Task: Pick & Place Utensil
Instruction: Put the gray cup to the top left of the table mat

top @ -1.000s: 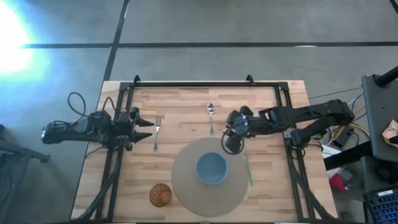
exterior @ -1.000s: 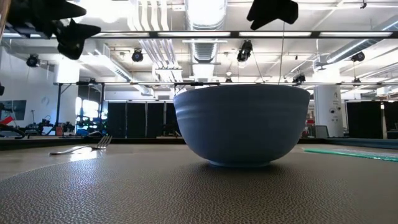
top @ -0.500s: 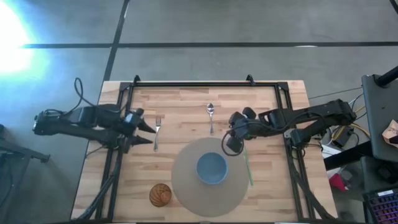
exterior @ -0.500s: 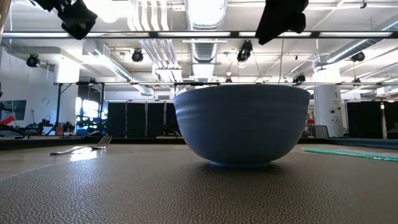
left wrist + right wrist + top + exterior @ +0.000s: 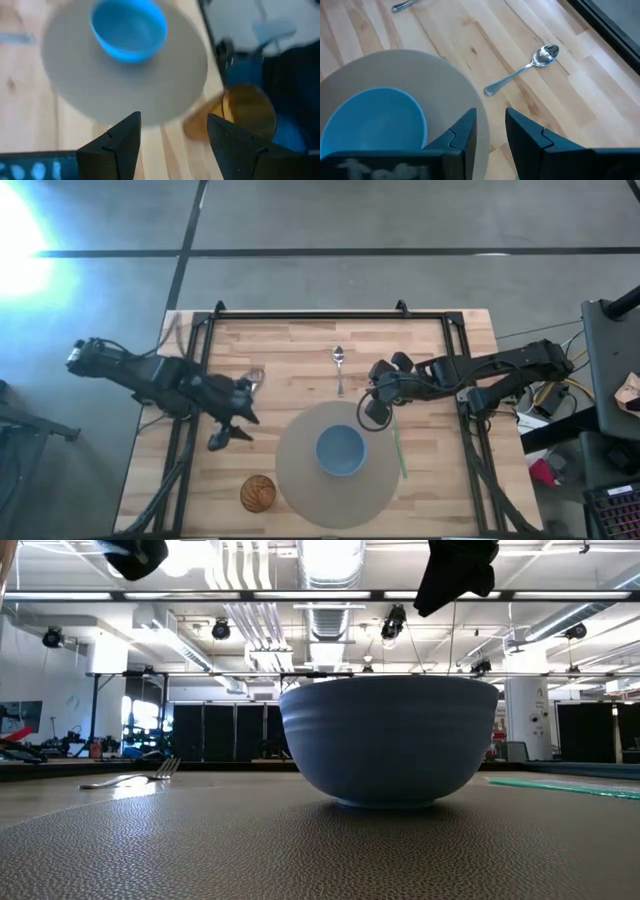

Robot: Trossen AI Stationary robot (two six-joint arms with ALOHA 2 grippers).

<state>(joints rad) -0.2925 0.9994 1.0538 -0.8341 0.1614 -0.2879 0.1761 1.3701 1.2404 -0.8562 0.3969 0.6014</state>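
A silver fork [image 5: 130, 778] lies flat on the wood; in the high view only its tine end [image 5: 256, 374] shows past my left arm. A silver spoon [image 5: 339, 365] [image 5: 520, 70] lies flat near the table's far middle. My left gripper [image 5: 230, 430] [image 5: 172, 135] is open and hovers above the table between the fork and the grey mat, touching nothing. My right gripper [image 5: 372, 410] [image 5: 491, 127] is open with a narrow gap and hovers over the mat's far edge, beside the spoon's handle.
A blue bowl [image 5: 341, 450] [image 5: 390, 740] stands on a round grey mat [image 5: 300, 480]. A thin green stick [image 5: 398, 442] lies at the mat's right edge. A round wooden piece [image 5: 258, 492] [image 5: 247, 107] sits near the table's near edge. Black rails [image 5: 330, 315] frame the table.
My left arm has swung from the table's left side toward the right and the near edge, passing over the fork and turning to point at the mat; its gripper stays open. The fork and spoon have stayed in place. My right gripper has barely moved.
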